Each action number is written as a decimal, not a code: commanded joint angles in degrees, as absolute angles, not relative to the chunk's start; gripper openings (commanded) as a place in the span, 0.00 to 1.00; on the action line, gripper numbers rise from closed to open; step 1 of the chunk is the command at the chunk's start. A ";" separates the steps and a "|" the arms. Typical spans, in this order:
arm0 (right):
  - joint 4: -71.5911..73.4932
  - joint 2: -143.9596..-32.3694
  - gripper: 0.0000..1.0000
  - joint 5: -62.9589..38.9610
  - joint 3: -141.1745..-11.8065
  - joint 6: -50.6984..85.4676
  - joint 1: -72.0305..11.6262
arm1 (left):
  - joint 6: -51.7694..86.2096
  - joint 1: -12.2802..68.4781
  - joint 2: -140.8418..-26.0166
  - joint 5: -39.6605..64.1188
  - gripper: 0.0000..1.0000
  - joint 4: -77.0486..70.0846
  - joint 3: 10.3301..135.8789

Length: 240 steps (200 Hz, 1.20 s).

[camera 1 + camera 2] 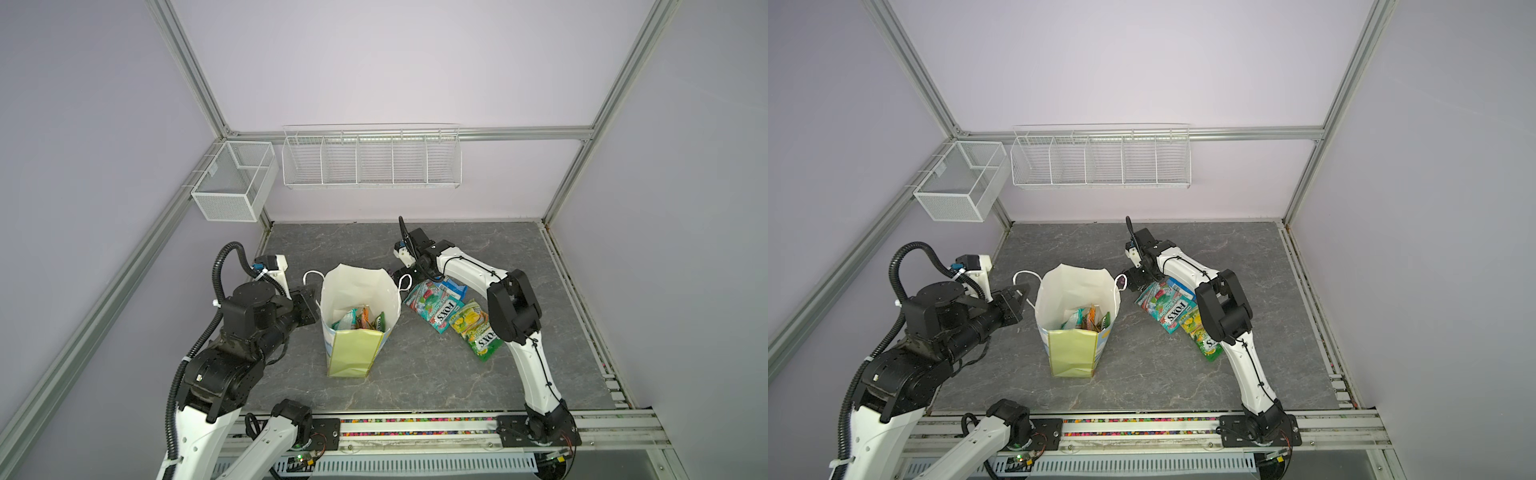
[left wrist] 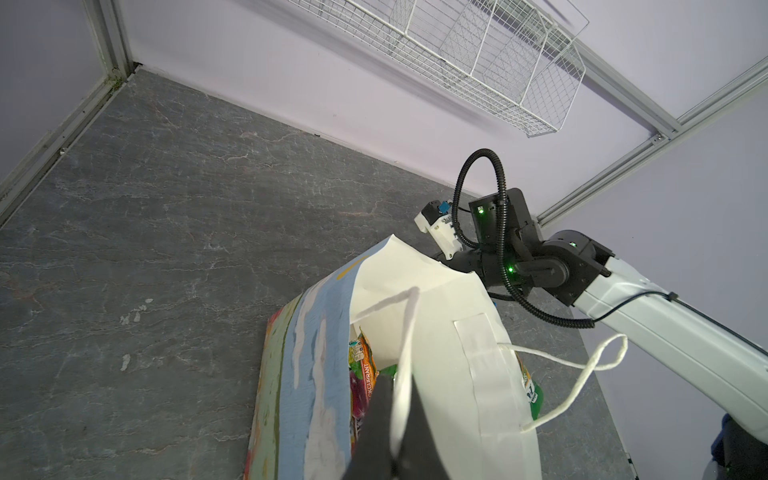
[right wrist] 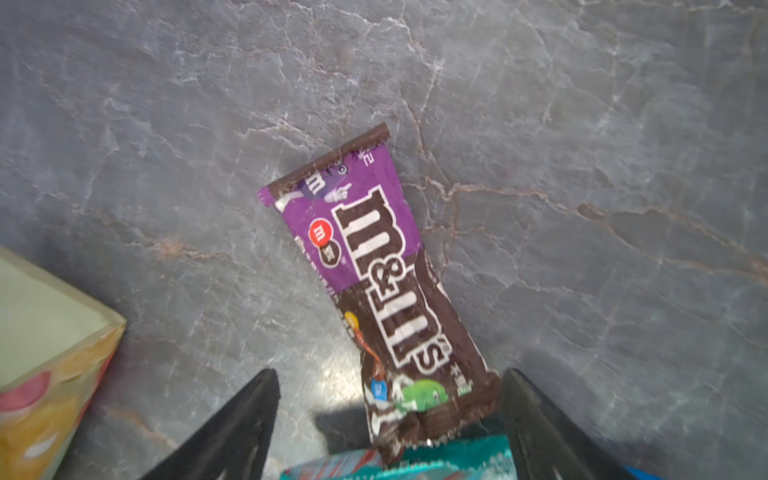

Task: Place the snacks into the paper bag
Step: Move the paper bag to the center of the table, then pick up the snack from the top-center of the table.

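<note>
The part-filled paper bag's handle is being clenched by the left jaws. The purple packet, one of four snacks outside, is being straddled by released right jaws.

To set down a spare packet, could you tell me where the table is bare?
Bare: the strip between the paper bag and the front rail, and the far-left corner behind the bag. Crowded: packets beside the right gripper.
</note>
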State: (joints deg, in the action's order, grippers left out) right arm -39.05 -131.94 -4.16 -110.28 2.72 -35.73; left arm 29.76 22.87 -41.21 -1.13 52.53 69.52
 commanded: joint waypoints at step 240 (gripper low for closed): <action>-43.27 -138.24 0.44 0.36 -116.39 2.01 -38.05 | 31.25 22.51 -39.11 -0.08 0.00 50.00 69.08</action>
